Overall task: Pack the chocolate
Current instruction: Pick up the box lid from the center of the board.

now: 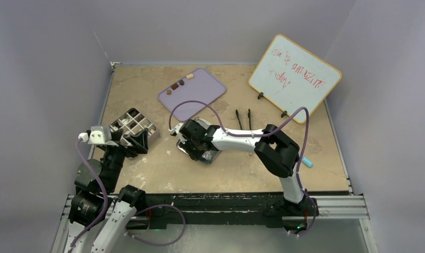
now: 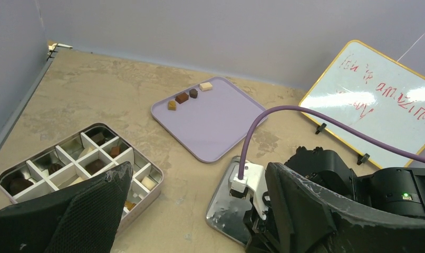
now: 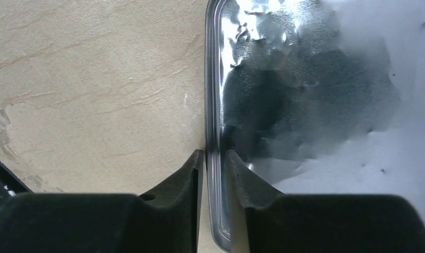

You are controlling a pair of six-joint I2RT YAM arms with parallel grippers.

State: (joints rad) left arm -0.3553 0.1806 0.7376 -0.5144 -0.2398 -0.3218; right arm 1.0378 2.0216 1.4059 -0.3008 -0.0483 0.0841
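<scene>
Chocolate (image 2: 186,96): four pieces in a row on lilac tray (image 2: 215,126); more in compartments of divided tin (image 2: 146,199).
Left gripper (image 2: 198,171): jaws wide, empty, near the tin.
Right gripper (image 3: 214,158): jaws narrow, pinching rim of silver lid (image 3: 305,79) on table.

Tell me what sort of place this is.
Probably a robotics lab work cell: plain walls box in a tabletop, a left arm and right arm sit bolted to a rail at its near edge, and a handwritten whiteboard stands propped at the back.
</scene>
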